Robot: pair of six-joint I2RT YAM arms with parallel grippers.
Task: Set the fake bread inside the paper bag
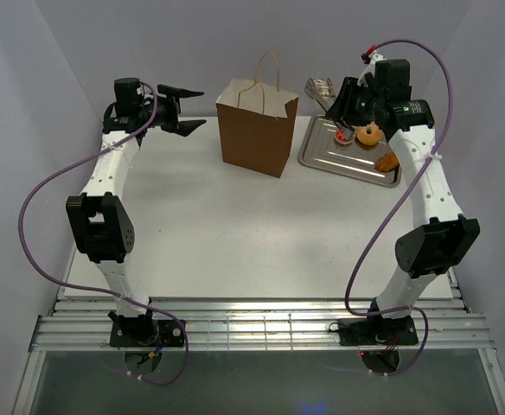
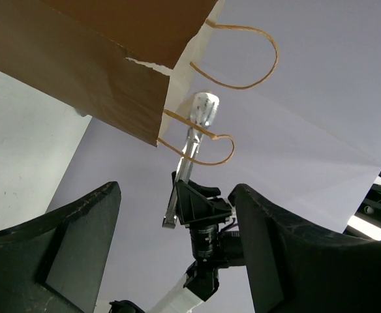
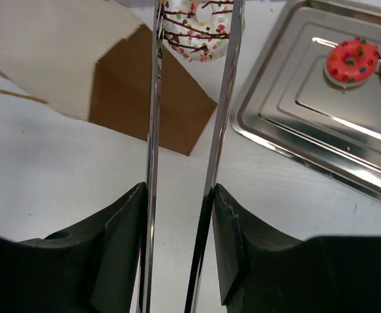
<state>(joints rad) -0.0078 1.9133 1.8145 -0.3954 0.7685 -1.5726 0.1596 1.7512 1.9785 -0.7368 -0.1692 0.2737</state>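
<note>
Though speckled round point(image 3: 200, 29) is cut off above | right gripper point(image 3: 179, 195) clamps tongs point(image 3: 152, 130) | left gripper point(image 1: 197, 108) spread

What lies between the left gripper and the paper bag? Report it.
Nothing. In the top external view only bare white table separates the left gripper from the paper bag. The gripper's jaws stand open and empty.

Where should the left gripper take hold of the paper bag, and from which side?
Grip the top rim of the paper bag on its left wall, coming from the left. The bag stands upright with its mouth open, so that edge is a thin sheet that open jaws can pinch. The left gripper faces it, open. I would avoid the loop handles: they probably flex.
</note>
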